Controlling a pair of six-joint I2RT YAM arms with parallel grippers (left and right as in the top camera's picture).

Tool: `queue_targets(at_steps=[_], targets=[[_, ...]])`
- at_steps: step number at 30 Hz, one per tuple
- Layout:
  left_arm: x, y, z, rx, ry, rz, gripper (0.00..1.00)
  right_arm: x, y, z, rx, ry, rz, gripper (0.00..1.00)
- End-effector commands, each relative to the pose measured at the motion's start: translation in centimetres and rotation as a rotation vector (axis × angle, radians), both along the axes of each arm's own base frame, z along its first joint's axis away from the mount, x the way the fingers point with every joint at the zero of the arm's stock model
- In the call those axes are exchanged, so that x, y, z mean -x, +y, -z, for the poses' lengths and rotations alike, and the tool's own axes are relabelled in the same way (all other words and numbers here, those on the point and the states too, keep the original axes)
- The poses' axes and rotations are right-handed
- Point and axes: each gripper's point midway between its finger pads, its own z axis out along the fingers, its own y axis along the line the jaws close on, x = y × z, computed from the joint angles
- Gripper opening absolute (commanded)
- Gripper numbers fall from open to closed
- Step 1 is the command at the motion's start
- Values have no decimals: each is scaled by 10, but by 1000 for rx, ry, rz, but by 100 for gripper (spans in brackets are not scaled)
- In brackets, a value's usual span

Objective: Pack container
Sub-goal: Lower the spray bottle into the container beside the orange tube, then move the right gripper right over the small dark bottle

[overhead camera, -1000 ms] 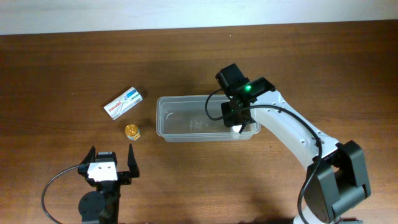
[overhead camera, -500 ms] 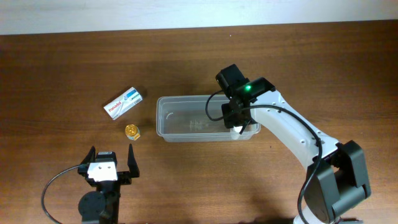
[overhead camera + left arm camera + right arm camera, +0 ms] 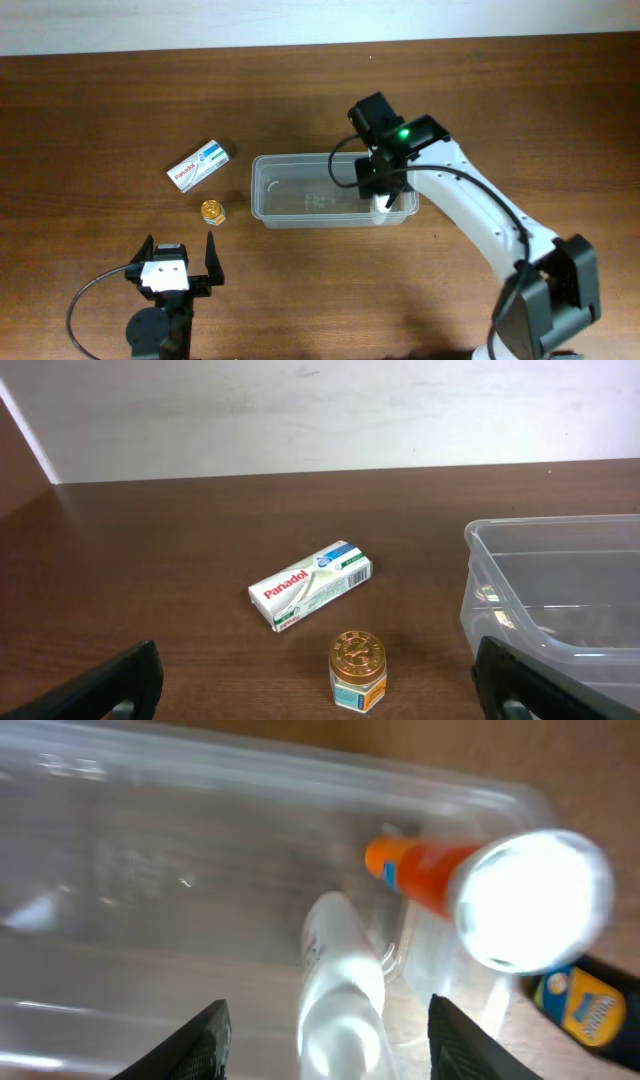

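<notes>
Right gripper (image 3: 330,1038) half open in the container (image 3: 150,870) — jaws flanking a white tube (image 3: 338,960).

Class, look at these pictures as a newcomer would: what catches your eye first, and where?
First, the white right arm reaching into the right end of the clear container, mid-picture. Then, to the container's left, a Panadol box and a small gold-lidded jar, with the open left gripper nearer the front.
</notes>
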Motion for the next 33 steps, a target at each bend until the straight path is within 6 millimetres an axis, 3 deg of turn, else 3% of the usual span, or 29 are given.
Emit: queue_targets(at_steps=[1, 8, 12, 15, 22, 24, 28, 33], targets=[[0, 2, 2, -17, -1, -9, 99, -8, 5, -46, -58, -101, 10, 56], [0, 2, 2, -17, -1, -9, 100, -13, 0, -82, -69, -146, 23, 56], [0, 2, 2, -17, -1, -9, 99, -15, -26, -100, -63, -145, 86, 56], [0, 2, 2, -17, -1, -9, 99, -16, -59, -105, -39, -123, 154, 56], [0, 2, 2, -17, -1, -9, 99, -13, -142, -99, 9, -59, 306, 56], [0, 2, 2, -17, -1, -9, 100, -11, -159, -96, 15, -46, 346, 62], [0, 2, 2, -17, -1, -9, 99, -3, -182, -80, 26, 4, 397, 64], [0, 2, 2, -17, -1, -9, 99, 6, -188, -48, 50, 75, 353, 69]])
